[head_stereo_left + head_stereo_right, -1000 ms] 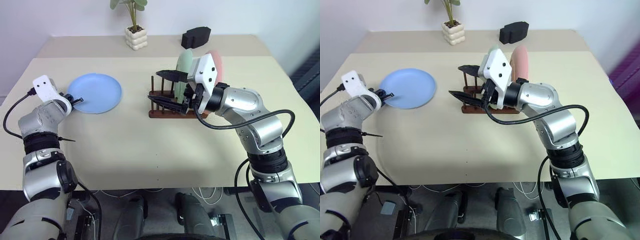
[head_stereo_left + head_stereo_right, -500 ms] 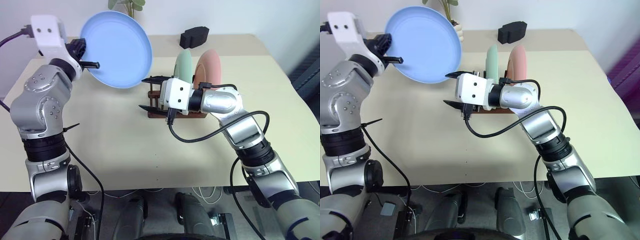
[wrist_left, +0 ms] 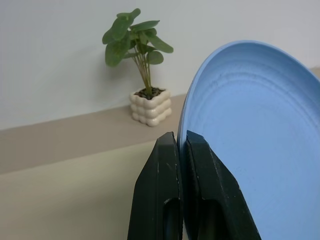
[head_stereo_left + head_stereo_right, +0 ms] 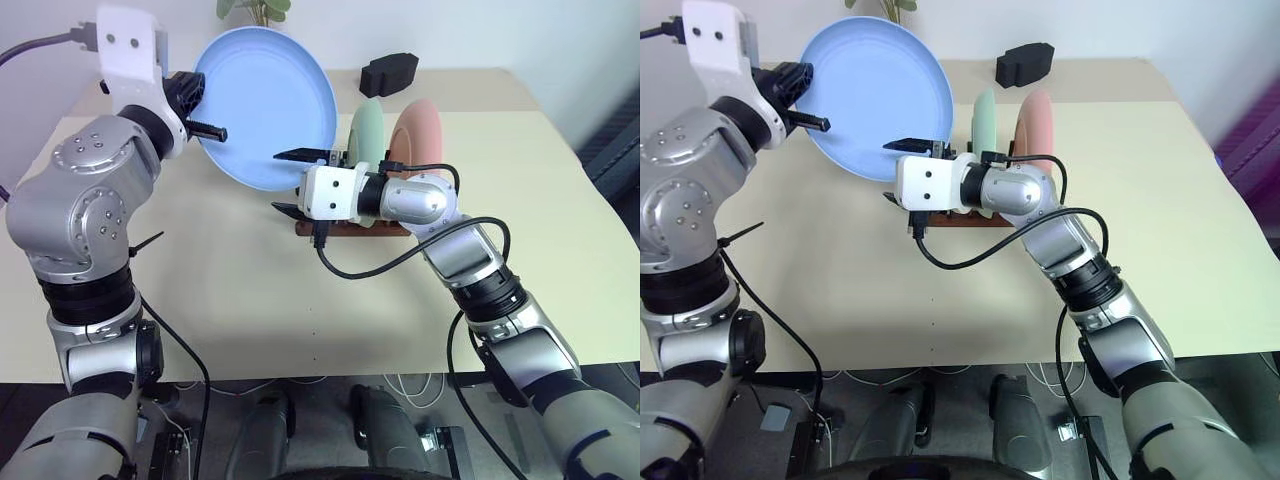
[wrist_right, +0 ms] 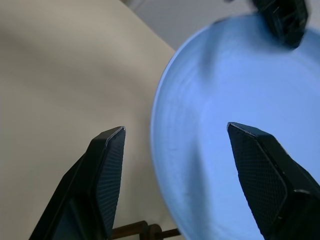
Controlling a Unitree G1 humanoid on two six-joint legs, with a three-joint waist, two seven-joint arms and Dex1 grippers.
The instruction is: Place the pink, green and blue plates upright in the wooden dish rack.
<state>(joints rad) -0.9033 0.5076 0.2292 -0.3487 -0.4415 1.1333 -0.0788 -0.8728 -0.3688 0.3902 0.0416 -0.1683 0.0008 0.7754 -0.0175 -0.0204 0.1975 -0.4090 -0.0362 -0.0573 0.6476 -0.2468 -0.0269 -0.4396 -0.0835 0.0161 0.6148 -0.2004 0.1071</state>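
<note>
**Blue plate mid-handover: slip risk**

My left gripper (image 4: 207,127) is clamped on the round sky-blue plate's (image 4: 270,105) rim, aloft beside the dark wooden dish rack (image 4: 345,226). My right gripper (image 4: 293,181), jaws wide, straddles its lower edge, empty. Thin pinch; a mistimed release drops it onto the tabletop (image 4: 250,290).

I hold the blue plate (image 4: 268,105) up over the table (image 4: 560,230), left of the wooden dish rack (image 4: 350,226). In that rack stand the green plate (image 4: 367,132) and, right of it, the pink plate (image 4: 418,132). Behind them sit a black block (image 4: 390,72) and, further left, a potted plant (image 3: 145,85).
</note>
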